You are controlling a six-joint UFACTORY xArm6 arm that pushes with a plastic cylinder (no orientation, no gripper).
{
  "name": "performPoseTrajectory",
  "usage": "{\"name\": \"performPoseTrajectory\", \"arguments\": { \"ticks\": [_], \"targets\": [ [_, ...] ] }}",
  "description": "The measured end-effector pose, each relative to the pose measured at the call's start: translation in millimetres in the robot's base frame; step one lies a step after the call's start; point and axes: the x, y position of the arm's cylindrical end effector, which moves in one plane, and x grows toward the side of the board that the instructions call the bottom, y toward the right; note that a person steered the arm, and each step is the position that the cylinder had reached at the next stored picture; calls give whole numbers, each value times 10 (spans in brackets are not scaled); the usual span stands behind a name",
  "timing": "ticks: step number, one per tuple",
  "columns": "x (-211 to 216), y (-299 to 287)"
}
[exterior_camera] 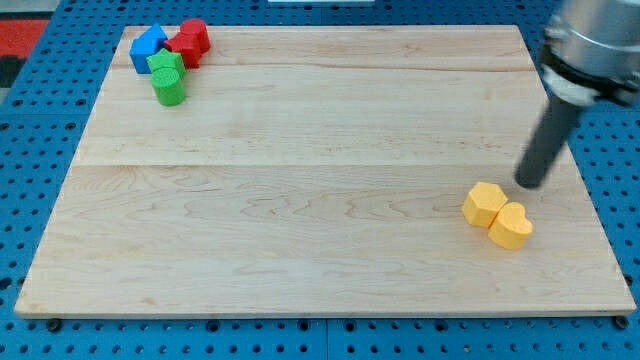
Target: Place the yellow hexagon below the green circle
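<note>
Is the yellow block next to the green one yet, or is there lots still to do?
Nothing looks done yet. The yellow hexagon block sits at the wooden board's lower right, touching a yellow heart block. The green round block is far off at the view's top left, beside green, blue and red blocks. My tip is just above-right of the hexagon. The whole push leftward remains.

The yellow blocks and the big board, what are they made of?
The two yellow blocks, the yellow hexagon and the yellow heart, look like painted wood or plastic: their colour is flat and even, with no grain showing, so I cannot tell which. The board looks like pale, smooth wood: fine grain lines and plank seams run across it. My tip sits just above and right of the blocks.
</note>
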Motion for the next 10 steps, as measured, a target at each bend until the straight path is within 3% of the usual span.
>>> {"name": "performPoseTrajectory", "arguments": {
  "ticks": [1,3,5,7,9,10],
  "targets": [
    [589,-121],
    [43,-491],
    [8,-662],
    [-156,-1671],
    [-756,-2403],
    [-772,-3234]
  ]
}}
